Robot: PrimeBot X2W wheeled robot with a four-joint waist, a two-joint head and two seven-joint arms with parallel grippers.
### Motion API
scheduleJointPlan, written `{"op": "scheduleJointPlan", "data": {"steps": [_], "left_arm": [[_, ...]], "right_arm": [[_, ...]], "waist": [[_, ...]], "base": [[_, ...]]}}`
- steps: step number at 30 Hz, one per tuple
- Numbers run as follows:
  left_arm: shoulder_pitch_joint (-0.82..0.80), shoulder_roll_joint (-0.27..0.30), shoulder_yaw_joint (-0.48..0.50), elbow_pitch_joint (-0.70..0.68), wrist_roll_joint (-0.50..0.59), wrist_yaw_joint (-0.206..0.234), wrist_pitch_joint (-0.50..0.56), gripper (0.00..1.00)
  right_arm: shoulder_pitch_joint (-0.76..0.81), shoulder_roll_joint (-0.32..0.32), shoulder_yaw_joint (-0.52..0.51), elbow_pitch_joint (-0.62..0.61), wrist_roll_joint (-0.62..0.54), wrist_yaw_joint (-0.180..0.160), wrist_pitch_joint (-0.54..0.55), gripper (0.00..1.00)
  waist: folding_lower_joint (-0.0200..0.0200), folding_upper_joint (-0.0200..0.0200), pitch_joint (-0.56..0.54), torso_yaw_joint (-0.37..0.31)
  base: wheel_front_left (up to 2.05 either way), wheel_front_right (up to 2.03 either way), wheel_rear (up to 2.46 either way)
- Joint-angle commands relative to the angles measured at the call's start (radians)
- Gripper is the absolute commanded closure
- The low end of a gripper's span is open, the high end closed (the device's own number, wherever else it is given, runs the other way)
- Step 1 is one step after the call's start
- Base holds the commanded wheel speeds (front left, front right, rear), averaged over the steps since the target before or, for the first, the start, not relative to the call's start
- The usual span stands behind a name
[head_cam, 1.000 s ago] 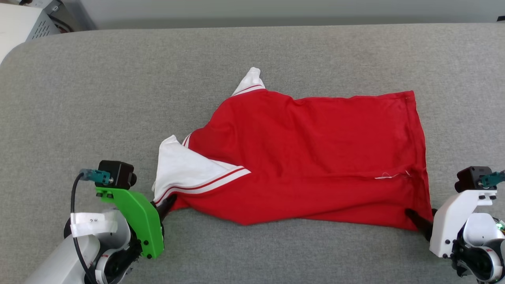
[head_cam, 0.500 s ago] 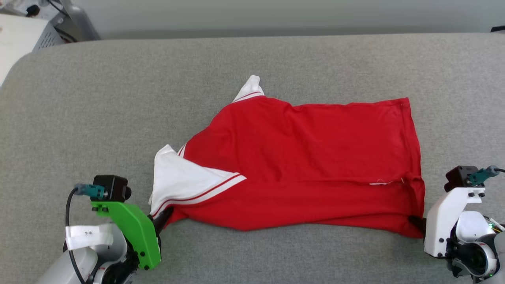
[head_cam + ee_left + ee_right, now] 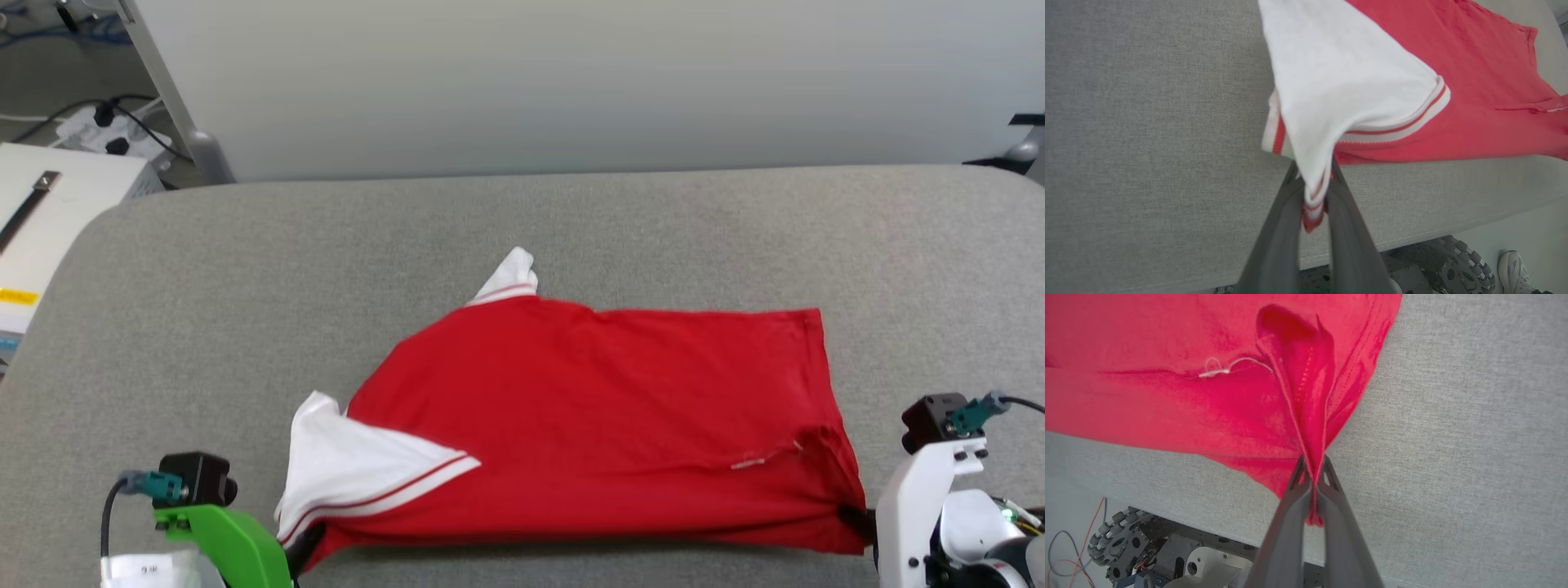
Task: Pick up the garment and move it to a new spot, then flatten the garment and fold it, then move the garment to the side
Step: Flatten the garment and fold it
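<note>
Left fingers [image 3: 1280,237] pinch white sleeve [image 3: 1339,73] of garment [image 3: 588,408]; right fingers [image 3: 1286,539] pinch red hem corner [image 3: 1310,428]. Garment lies spread near front edge of grey bench [image 3: 245,286].

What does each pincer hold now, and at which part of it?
Both hold the garment. The left pincer grips the striped trim of the white sleeve; the right pincer grips a bunched corner of the red hem.
</note>
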State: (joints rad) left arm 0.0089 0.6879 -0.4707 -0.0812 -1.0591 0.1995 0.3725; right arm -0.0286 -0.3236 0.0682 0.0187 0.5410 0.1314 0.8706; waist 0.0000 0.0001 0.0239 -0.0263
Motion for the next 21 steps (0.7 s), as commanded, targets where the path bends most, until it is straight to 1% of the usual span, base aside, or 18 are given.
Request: {"op": "scheduleJointPlan", "data": {"steps": [1,4,7,9,12,13,15,16,17,18,21], "left_arm": [[0.035,0.017,0.011,-0.012,-0.012,0.016,0.004,1.0],[0.082,0.018,0.013,-0.029,-0.029,0.033,0.003,1.0],[0.122,0.004,0.008,-0.027,-0.041,0.042,-0.008,1.0],[0.139,-0.01,0.0,-0.013,-0.044,0.04,-0.018,1.0],[0.134,-0.041,-0.012,0.024,-0.039,0.024,-0.042,1.0],[0.126,-0.05,-0.015,0.037,-0.036,0.018,-0.048,1.0],[0.101,-0.069,-0.015,0.069,-0.015,0.011,-0.08,1.0],[0.09,-0.082,-0.019,0.083,-0.015,0.001,-0.086,0.77],[0.081,-0.088,-0.023,0.094,-0.013,-0.005,-0.088,0.53],[0.07,-0.095,-0.023,0.105,-0.007,-0.01,-0.1,0.0],[0.048,-0.105,-0.017,0.123,0.009,-0.021,-0.133,0.0]], "right_arm": [[0.03,-0.004,-0.008,-0.019,0.003,-0.001,0.009,1.0],[0.076,0.002,-0.026,-0.035,-0.003,-0.001,0.015,1.0],[0.121,0.02,-0.051,-0.032,-0.016,-0.001,0.005,1.0],[0.144,0.027,-0.066,-0.019,-0.033,-0.001,-0.019,1.0],[0.168,0.045,-0.087,0.013,-0.052,-0.001,-0.074,1.0],[0.173,0.053,-0.093,0.023,-0.055,-0.001,-0.093,0.96],[0.177,0.065,-0.102,0.045,-0.06,-0.001,-0.136,0.59],[0.175,0.071,-0.106,0.05,-0.064,-0.001,-0.171,0.0],[0.174,0.074,-0.106,0.053,-0.066,-0.001,-0.196,0.0],[0.17,0.076,-0.108,0.054,-0.07,-0.001,-0.241,0.0],[0.162,0.081,-0.103,0.049,-0.076,-0.001,-0.359,0.0]], "waist": [[0.0,-0.0001,-0.044,0.006],[0.0,-0.0001,-0.054,0.006],[0.0,-0.0001,-0.058,0.007],[0.0,-0.0001,-0.057,0.007],[0.0,-0.0001,-0.05,0.009],[0.0,-0.0001,-0.047,0.009],[0.0,-0.0001,-0.041,0.01],[0.0,-0.0001,-0.037,0.009],[0.0,-0.0001,-0.036,0.007],[0.0,-0.0001,-0.035,0.005],[0.0,-0.0001,-0.035,-0.001]], "base": [[0.0,0.0,0.0],[0.0,0.0,0.0],[0.0,0.0,0.0],[0.0,0.0,0.0],[0.0,0.0,0.0],[0.0,0.0,0.0],[0.0,0.0,0.0],[0.0,0.0,0.0],[0.0,0.0,0.0],[0.0,0.0,0.0],[0.0,0.0,0.0]]}}
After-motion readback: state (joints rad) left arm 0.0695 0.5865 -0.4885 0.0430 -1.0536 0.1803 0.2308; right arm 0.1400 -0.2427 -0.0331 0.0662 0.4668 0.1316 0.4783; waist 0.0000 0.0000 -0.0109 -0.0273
